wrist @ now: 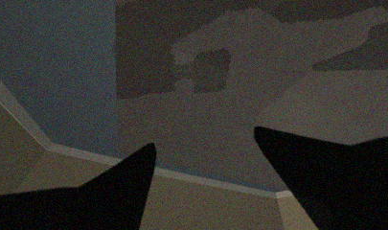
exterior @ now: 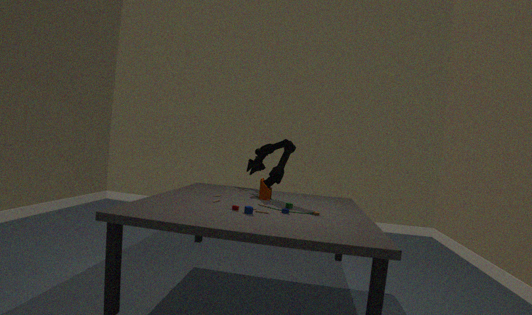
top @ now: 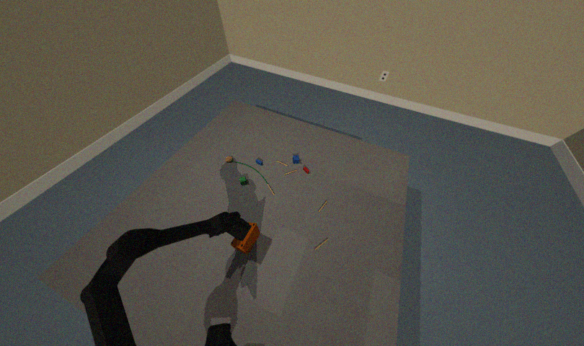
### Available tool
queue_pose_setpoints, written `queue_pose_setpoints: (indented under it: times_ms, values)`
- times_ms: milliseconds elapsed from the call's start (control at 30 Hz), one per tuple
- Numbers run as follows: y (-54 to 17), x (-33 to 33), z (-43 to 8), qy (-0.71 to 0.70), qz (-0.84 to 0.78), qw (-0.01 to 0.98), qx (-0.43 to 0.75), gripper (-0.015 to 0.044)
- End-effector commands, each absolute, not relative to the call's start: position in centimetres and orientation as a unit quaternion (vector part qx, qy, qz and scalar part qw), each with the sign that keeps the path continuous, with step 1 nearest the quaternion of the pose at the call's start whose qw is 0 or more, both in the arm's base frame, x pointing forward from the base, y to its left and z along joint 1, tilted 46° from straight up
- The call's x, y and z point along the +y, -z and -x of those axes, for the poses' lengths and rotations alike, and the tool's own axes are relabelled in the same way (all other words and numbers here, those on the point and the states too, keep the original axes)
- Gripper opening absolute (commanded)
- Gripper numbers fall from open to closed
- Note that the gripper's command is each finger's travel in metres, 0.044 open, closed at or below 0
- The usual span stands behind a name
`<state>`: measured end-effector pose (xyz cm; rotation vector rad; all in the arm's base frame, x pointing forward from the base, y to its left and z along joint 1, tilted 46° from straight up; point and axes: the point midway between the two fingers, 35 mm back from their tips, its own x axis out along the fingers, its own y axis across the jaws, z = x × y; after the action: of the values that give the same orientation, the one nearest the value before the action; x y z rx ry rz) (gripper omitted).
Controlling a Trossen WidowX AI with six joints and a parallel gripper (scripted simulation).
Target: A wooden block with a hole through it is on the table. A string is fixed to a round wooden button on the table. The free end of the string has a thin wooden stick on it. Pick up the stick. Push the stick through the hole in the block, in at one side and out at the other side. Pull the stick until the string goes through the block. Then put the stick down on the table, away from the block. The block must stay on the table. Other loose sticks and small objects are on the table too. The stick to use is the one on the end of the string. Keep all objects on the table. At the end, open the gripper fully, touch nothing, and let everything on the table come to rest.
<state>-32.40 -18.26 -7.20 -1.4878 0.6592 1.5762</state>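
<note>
The round wooden button (top: pixel 228 158) (exterior: pixel 316 213) lies on the table (top: pixel 179 256) (exterior: pixel 175 210). The green string (top: pixel 257 169) curves from it to the thin wooden stick (top: pixel 270 188) (exterior: pixel 263 205) on its free end, lying on the table. No hole is visible in any block at this size. The larger blue block (top: pixel 295 158) (exterior: pixel 248 210) stands apart from the string, beyond two loose sticks. My gripper (exterior: pixel 249 172) (wrist: pixel 204 140) is open and empty, high above the table and far from the string's stick. The wrist view shows none of the task objects.
Loose sticks (top: pixel 282 163) (top: pixel 290 172) (top: pixel 323 206) (top: pixel 321 244) lie on the table. A small blue block (top: pixel 259 161) (exterior: pixel 285 210) and a green block (top: pixel 242 179) (exterior: pixel 289 205) flank the string. A red block (top: pixel 306 170) (exterior: pixel 235 208) lies near the larger blue one. The arm's orange base (top: pixel 246 240) (exterior: pixel 265 191) stands nearby.
</note>
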Motion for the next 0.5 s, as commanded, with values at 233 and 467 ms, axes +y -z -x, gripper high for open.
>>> queue_pose_setpoints:
  times_ms: [233,467]
  values:
    - [6.1,-21.7,29.6,-0.665,0.651,0.320,0.179,0.0440]
    - [4.3,-28.9,21.0,-0.685,0.724,0.076,-0.019,0.0440]
